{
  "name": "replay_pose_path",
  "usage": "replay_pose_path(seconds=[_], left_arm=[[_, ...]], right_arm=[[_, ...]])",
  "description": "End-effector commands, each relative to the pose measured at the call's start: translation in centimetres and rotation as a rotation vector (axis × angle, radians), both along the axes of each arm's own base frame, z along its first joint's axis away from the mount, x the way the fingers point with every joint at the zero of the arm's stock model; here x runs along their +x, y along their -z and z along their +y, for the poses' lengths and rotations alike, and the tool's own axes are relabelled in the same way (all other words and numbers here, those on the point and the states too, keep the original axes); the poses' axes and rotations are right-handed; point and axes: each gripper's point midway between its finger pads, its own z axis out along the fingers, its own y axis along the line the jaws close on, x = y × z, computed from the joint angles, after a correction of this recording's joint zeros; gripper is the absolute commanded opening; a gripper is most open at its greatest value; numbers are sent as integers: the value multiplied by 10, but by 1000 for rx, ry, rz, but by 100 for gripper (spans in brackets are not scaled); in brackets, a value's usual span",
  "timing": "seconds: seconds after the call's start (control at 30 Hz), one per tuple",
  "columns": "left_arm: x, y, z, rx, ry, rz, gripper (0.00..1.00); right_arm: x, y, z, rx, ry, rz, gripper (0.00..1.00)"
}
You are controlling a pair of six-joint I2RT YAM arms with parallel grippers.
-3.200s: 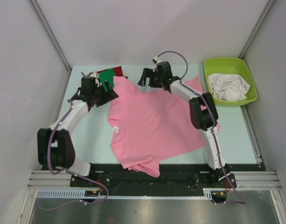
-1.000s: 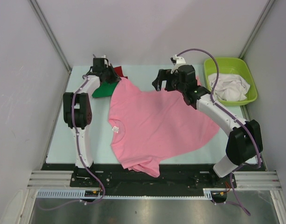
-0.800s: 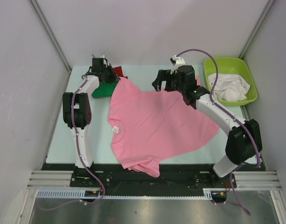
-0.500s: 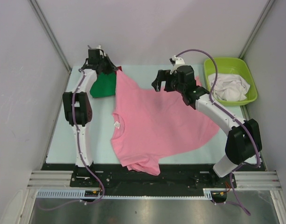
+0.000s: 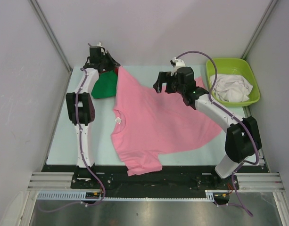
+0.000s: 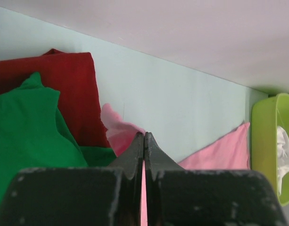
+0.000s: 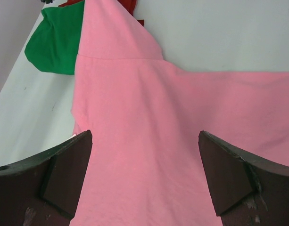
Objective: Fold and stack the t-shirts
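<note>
The large pink t-shirt (image 5: 158,117) lies spread over the table with its small neck label (image 5: 119,120) on the left. My left gripper (image 5: 111,66) is at the far left corner, shut on the pink shirt's sleeve tip (image 6: 117,134), and a sliver of pink shows between its fingers (image 6: 156,155). Beside the sleeve lie a green t-shirt (image 5: 103,84) and a red t-shirt (image 6: 64,89). My right gripper (image 5: 161,84) hovers open above the pink shirt's far part (image 7: 149,117), with nothing between its fingers (image 7: 69,169). White t-shirts (image 5: 231,88) are bunched in the tub.
A lime-green plastic tub (image 5: 229,61) stands at the far right corner. The back wall runs close behind the left gripper. The pink shirt's other sleeve reaches the table's near edge, by the arm bases.
My left gripper has moved toward the back wall with the sleeve, dragging the pink shirt's left side back and straighter, uncovering more of the green shirt. The right gripper has risen and moved sideways.
</note>
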Motion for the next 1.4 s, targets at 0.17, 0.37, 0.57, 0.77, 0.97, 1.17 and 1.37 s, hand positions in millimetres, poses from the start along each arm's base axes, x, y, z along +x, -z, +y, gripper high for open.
replay_pose_path(seconds=[0.17,0.37,0.57,0.77,0.97,1.17,1.37], left_arm=[[44,-9,20,-37,-109,-101,0],[30,9,18,-26,-91,-78,53],[-29,19,5,-5,-86,-26,93],[-119,18,-11,-48,-158,-10,93],[-190,16,-18,-29,-186,-24,93],[-224,13,-17,-10,-158,-23,94],[-245,4,-21,-6,-131,-30,94]], right_arm=[[15,7,-8,4,29,-9,100],[30,10,-16,14,84,-23,100],[54,15,-56,-21,273,-40,100],[86,87,-136,-105,485,216,100],[89,142,-149,-164,478,405,100],[104,175,-148,-140,464,469,100],[124,194,-147,-132,473,506,100]])
